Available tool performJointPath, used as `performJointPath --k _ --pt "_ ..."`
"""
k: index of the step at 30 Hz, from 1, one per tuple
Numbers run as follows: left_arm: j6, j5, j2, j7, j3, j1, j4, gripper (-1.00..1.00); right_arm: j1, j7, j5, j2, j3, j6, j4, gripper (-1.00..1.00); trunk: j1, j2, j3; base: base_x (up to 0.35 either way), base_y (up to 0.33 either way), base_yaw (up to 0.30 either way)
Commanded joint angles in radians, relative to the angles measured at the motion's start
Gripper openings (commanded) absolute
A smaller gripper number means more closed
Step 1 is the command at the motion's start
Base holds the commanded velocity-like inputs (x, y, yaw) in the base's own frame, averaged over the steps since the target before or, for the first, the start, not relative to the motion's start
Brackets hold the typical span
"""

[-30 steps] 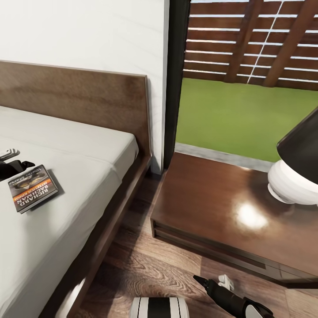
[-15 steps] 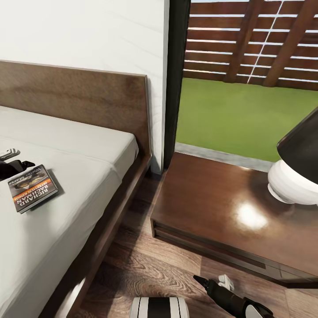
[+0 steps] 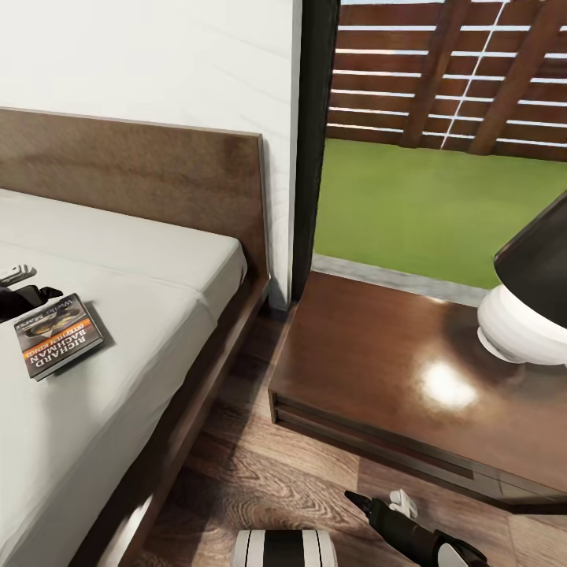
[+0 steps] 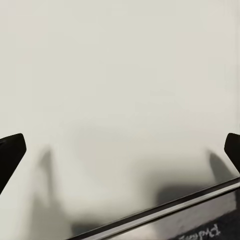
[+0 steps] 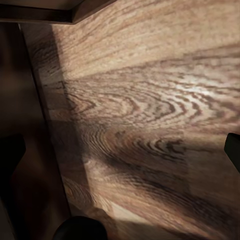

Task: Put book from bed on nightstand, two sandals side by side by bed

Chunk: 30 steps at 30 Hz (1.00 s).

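The book [image 3: 57,334] lies flat on the grey mattress of the bed [image 3: 157,260], cover up. The left gripper [image 3: 22,287] sits right at its far edge, fingers spread wide and holding nothing; from the left wrist camera the book's edge [image 4: 200,220] runs just short of the two fingertips [image 4: 10,152], between them. The right gripper [image 3: 386,500] hangs low over the plank floor [image 5: 150,100] in front of the nightstand [image 3: 394,370], fingers apart, empty. A lamp [image 3: 528,299] stands on the nightstand.

bed [image 3: 150,260] bearing book [image 3: 57,335], nightstand [image 3: 370,370] bearing lamp [image 3: 528,307]
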Motion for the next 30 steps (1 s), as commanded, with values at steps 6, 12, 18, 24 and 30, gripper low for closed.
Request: performJointPath --k 6,12,18,24,30 --pt "0.007 0.016 -0.001 -0.006 0.004 0.001 0.027 1.0 -0.001 0.0 -0.01 -0.001 0.004 0.004 -0.001 1.0 0.0 0.0 -0.001 0.0 0.0 0.0" --pt "0.007 0.015 0.0 -0.006 0.004 0.001 0.027 1.0 -0.001 0.0 -0.01 -0.001 0.004 0.004 -0.001 1.0 0.0 0.0 -0.001 0.0 0.0 0.0" --pt "0.008 0.014 0.0 -0.006 0.004 0.001 0.027 1.0 -0.001 0.0 -0.01 -0.001 0.004 0.004 -0.001 1.0 0.0 0.0 -0.001 -0.065 -0.042 0.0" --pt "0.008 0.015 0.0 -0.006 0.004 0.001 0.027 1.0 -0.001 0.0 -0.01 -0.001 0.004 0.004 -0.001 1.0 0.0 0.0 -0.001 -0.145 -0.109 0.0" --pt "0.008 0.016 0.0 -0.006 0.004 0.001 0.027 1.0 -0.001 0.0 -0.01 -0.001 0.004 0.004 -0.001 1.0 0.0 0.0 -0.001 -0.044 -0.032 0.0"
